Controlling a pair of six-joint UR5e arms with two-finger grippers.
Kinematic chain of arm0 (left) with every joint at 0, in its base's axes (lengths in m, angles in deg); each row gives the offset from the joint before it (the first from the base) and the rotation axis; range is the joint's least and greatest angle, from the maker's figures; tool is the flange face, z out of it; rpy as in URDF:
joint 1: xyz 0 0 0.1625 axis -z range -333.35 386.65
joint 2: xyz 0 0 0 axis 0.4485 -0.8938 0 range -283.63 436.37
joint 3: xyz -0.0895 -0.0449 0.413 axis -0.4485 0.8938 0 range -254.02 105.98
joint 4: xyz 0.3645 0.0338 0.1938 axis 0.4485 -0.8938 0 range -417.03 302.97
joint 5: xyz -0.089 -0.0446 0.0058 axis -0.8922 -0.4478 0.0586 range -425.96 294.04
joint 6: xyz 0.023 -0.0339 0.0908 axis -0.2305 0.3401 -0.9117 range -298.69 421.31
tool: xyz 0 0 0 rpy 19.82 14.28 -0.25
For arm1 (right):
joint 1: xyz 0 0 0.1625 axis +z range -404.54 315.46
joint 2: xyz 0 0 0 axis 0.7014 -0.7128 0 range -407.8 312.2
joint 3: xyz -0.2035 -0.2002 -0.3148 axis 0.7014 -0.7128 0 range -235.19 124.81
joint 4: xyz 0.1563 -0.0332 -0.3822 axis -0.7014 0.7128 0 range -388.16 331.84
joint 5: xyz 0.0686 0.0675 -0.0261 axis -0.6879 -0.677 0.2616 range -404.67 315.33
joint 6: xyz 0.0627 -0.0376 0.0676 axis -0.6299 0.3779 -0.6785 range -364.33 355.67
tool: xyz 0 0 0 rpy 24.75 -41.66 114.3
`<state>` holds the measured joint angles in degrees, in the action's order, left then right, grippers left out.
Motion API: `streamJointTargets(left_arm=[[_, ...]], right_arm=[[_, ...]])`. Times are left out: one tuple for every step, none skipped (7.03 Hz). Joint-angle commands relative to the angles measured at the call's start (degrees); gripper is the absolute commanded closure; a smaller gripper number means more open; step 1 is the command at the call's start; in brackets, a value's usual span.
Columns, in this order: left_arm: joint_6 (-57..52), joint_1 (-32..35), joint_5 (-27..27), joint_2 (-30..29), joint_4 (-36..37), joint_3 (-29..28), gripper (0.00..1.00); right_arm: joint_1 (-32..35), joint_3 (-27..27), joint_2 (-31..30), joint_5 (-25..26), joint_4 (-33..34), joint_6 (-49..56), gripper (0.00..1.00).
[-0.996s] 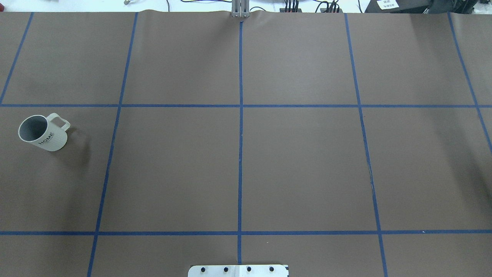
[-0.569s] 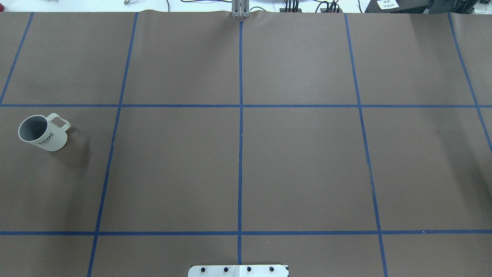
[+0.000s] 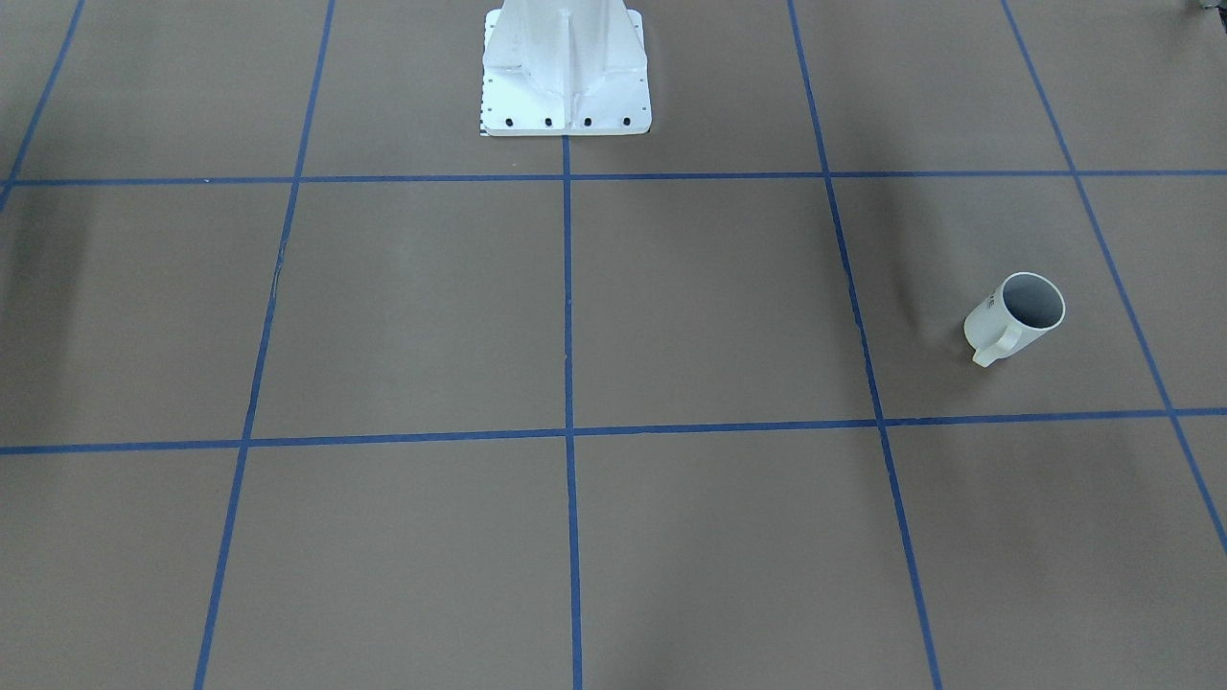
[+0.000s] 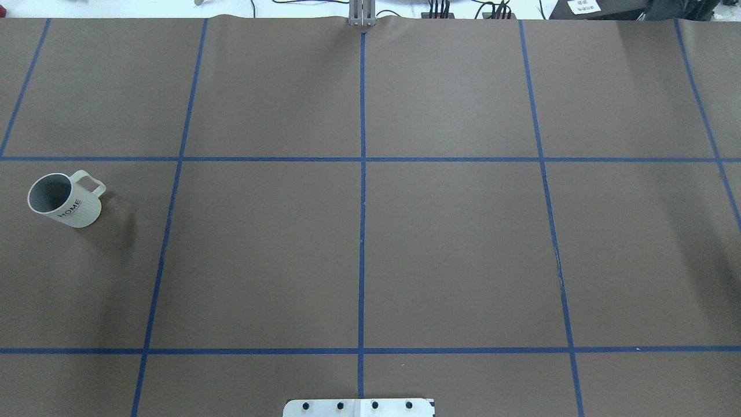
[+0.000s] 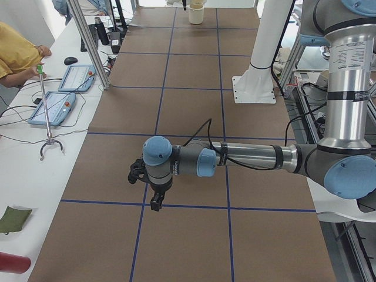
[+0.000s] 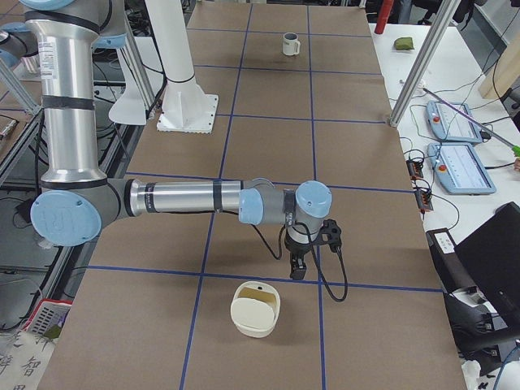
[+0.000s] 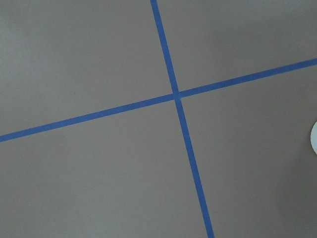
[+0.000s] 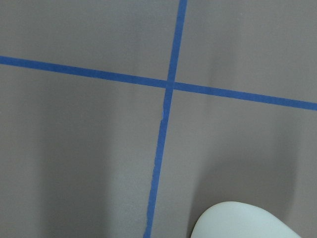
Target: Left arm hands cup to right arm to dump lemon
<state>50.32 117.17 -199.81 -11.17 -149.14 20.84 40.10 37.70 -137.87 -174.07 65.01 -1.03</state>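
The cup [image 4: 63,200] is a white mug with "HOME" on its wall. It stands upright and alone on the brown mat at the robot's far left, also seen as the cup [image 3: 1016,316] and, far off, the cup [image 6: 290,44]. Its grey inside shows no lemon, and the lemon is out of view. My left gripper [image 5: 154,203] hangs fingers down above a blue tape crossing. My right gripper [image 6: 297,270] hangs over another crossing. Both show only in the side views, so I cannot tell whether either is open or shut. Neither holds anything that I can see.
A cream container [image 6: 256,309] sits on the mat just in front of the right gripper, and its rim [image 8: 242,222] fills the right wrist view's bottom. The white robot pedestal [image 3: 566,72] stands at the middle of the table's long edge. Control pendants [image 5: 59,100] and a person's sleeve [image 5: 14,53] are beside the table.
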Motion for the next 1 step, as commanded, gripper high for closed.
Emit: streamJointTargets(left_arm=[[0.0, 0.0, 0.0, 0.0, 0.0, 0.1, 0.0]], right_arm=[[0.0, 0.0, -0.3, 1.3, 0.0, 0.0, 0.0]])
